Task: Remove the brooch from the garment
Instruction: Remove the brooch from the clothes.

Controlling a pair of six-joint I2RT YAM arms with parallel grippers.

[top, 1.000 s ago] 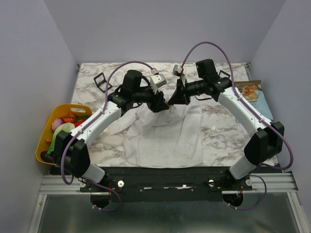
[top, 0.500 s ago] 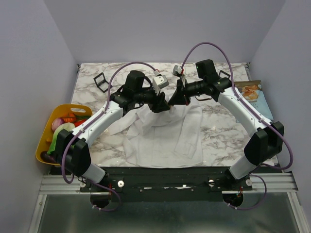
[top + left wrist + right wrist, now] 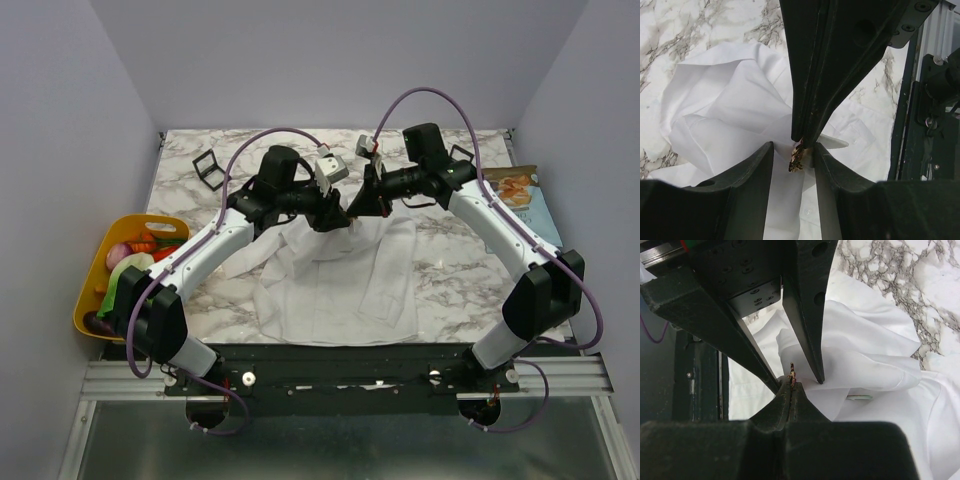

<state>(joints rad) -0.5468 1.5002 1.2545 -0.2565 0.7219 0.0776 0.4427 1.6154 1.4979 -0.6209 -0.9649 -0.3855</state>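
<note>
Left gripper (image 3: 793, 150): open. Its two fingers (image 3: 747, 195) stand on either side of the brooch (image 3: 796, 161), neither one clearly touching it. The brooch sits in the gap between the pads, somewhat nearer one of them.

Right gripper (image 3: 791, 387): closed tight, no gap between its fingers. It comes in from the opposite side and its tips reach into the left gripper's open jaws. The brooch stands right at those tips, touching them and projecting just past. Whether they pinch the brooch or the fold of shirt (image 3: 725, 115) beside it cannot be told.

Brooch: seen edge-on as a small gold-toned piece, so its face colours do not show. It is still at the shirt.

Shirt: bunched and raised into a peak directly under both grippers. The rest lies spread on the marble table (image 3: 670, 45) below them, toward the arm bases.
</note>
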